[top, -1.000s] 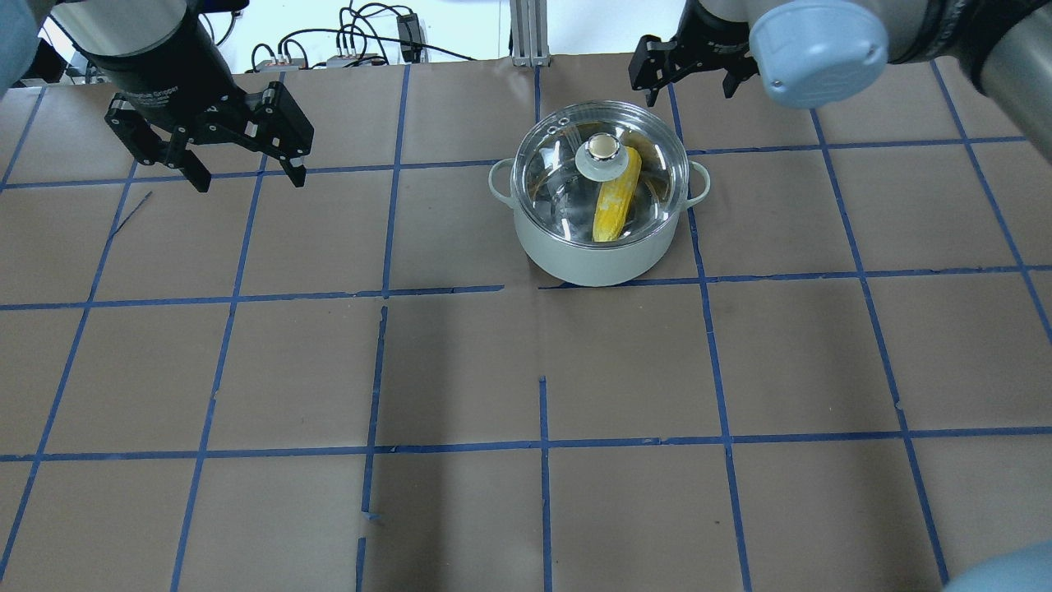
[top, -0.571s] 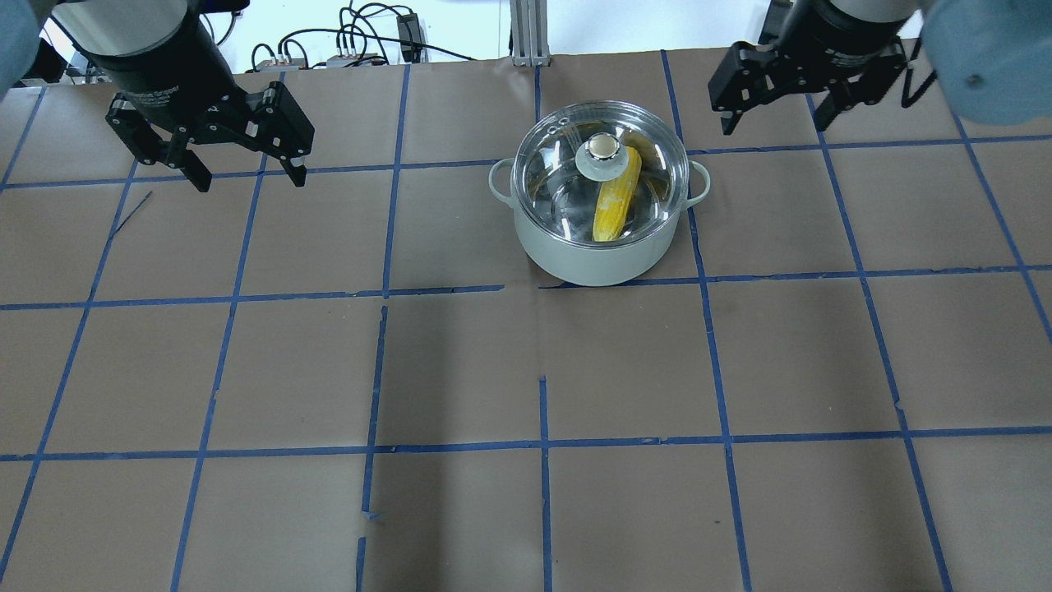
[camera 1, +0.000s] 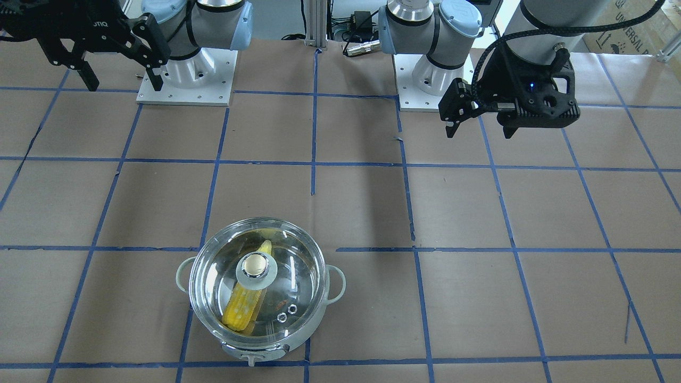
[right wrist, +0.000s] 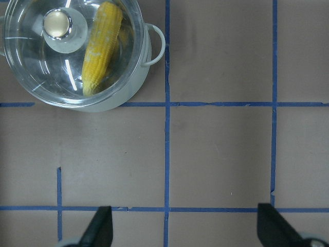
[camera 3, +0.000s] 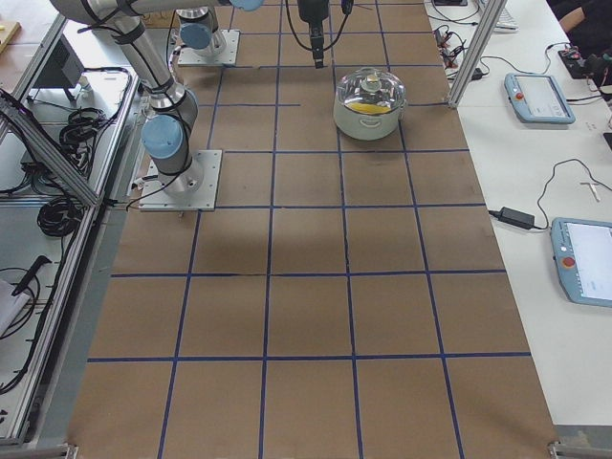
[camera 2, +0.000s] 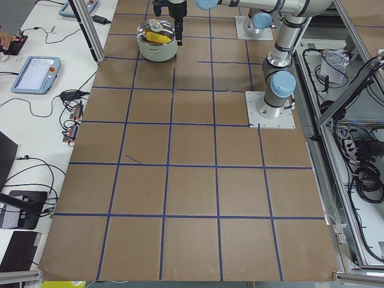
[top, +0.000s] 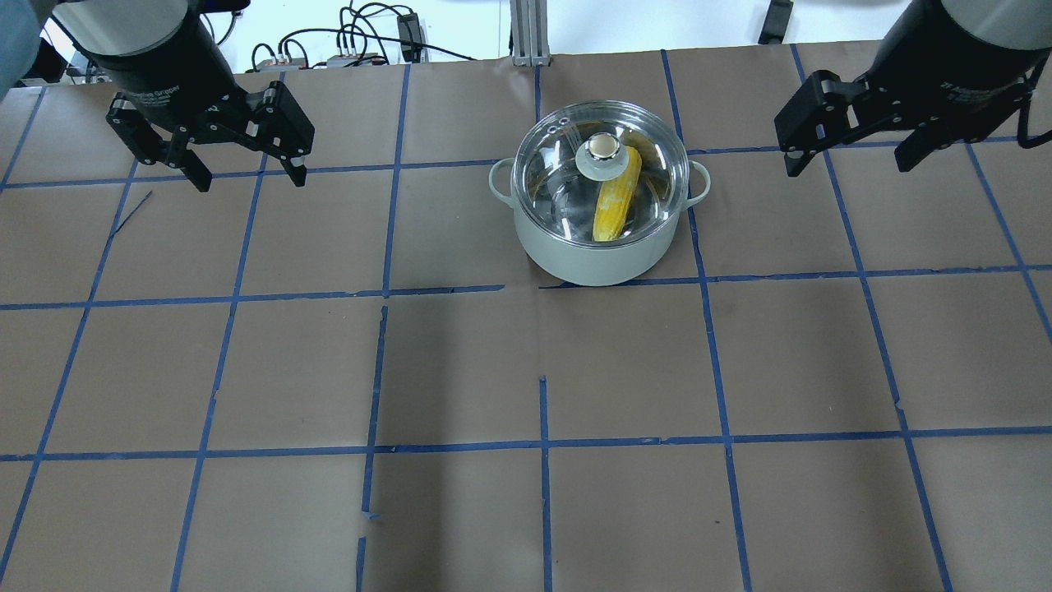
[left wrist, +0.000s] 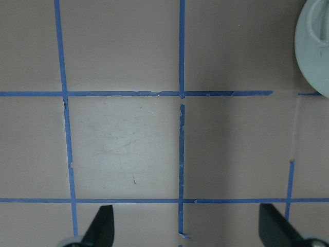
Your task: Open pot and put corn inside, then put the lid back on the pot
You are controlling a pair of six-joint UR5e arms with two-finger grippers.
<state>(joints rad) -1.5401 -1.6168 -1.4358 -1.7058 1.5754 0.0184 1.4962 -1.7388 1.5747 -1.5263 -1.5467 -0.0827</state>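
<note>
The pot (top: 600,261) stands at the table's far middle with the clear glass lid (top: 559,177) seated on it. The corn (top: 617,201) lies inside, seen through the glass. In the front-facing view the pot (camera 1: 314,324), lid (camera 1: 298,266) and corn (camera 1: 242,309) sit low left. My left gripper (top: 249,179) is open and empty, hovering far left of the pot; it also shows in the front-facing view (camera 1: 479,132). My right gripper (top: 846,167) is open and empty, hovering right of the pot. The right wrist view shows the corn (right wrist: 103,46) under the lid (right wrist: 31,72).
Brown paper with a blue tape grid (top: 542,444) covers the table. The two arm bases (camera 1: 186,80) stand on plates at the robot's side. Cables (top: 353,45) lie beyond the far edge. The left wrist view shows the pot's edge (left wrist: 314,51) at top right.
My right gripper has swung to the right, away from the pot's far side, still open. The left gripper, pot, lid and corn have not moved.
</note>
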